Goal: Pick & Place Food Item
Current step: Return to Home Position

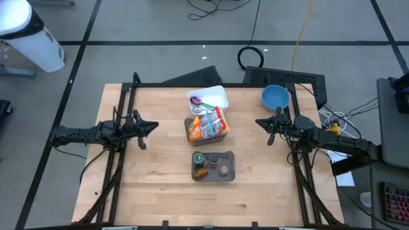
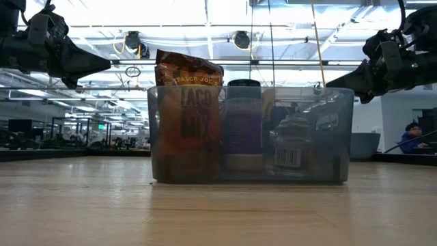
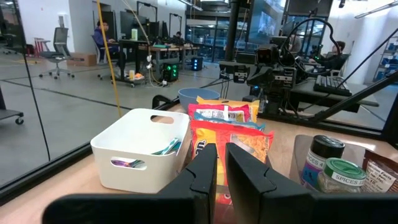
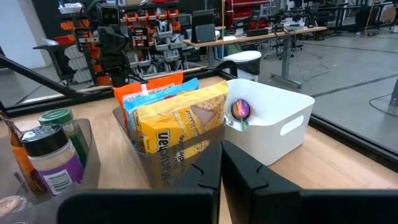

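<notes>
Several snack bags (image 1: 208, 126) stand upright in a clear bin at the table's middle; they also show in the left wrist view (image 3: 231, 134) and the right wrist view (image 4: 180, 124). A white bin (image 1: 221, 96) holding a few small items stands just behind it. A grey tray (image 1: 231, 167) with spice jars and a taco mix packet (image 2: 188, 102) sits nearer the front edge. My left gripper (image 1: 155, 126) hovers left of the bags, shut and empty (image 3: 221, 163). My right gripper (image 1: 257, 121) hovers right of them, shut and empty (image 4: 221, 163).
A blue bowl (image 1: 275, 96) sits at the far right of the table, behind my right gripper. Bare wood lies along the table's near edge and at both sides under the arms. Cables lie beyond the far edge, and a keyboard off the right side.
</notes>
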